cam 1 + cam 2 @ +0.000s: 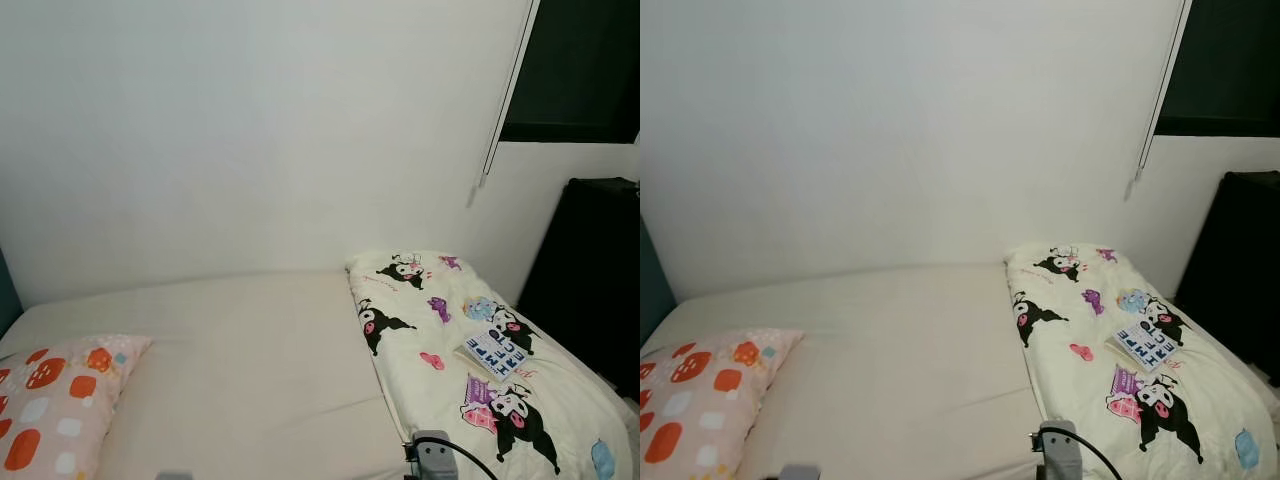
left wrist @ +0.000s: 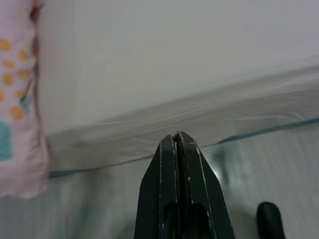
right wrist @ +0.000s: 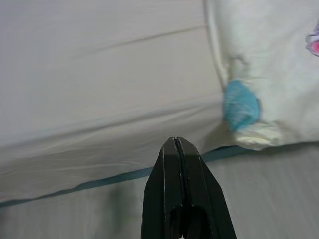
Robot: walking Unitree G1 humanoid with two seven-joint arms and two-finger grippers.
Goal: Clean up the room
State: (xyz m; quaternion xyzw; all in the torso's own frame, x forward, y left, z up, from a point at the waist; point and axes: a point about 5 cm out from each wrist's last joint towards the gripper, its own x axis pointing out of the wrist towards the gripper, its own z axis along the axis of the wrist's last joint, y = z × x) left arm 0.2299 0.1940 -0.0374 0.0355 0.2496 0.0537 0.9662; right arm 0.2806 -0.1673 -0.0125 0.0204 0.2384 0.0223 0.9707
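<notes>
You stood facing the bed [image 1: 250, 340], with the cartoon-print quilt [image 1: 440, 330] bunched along its window-side half and a small book [image 1: 495, 352] lying on top of that quilt. The spotted pillow [image 1: 55, 400] sat at the bed's opposite corner. Your left pincer [image 2: 178, 142] and right pincer [image 3: 175, 144] both hung low at the bed's near edge, fingers pressed together and holding nothing. I judged the book should be lifted off first; you would have done well to part the right fingers before reaching.
</notes>
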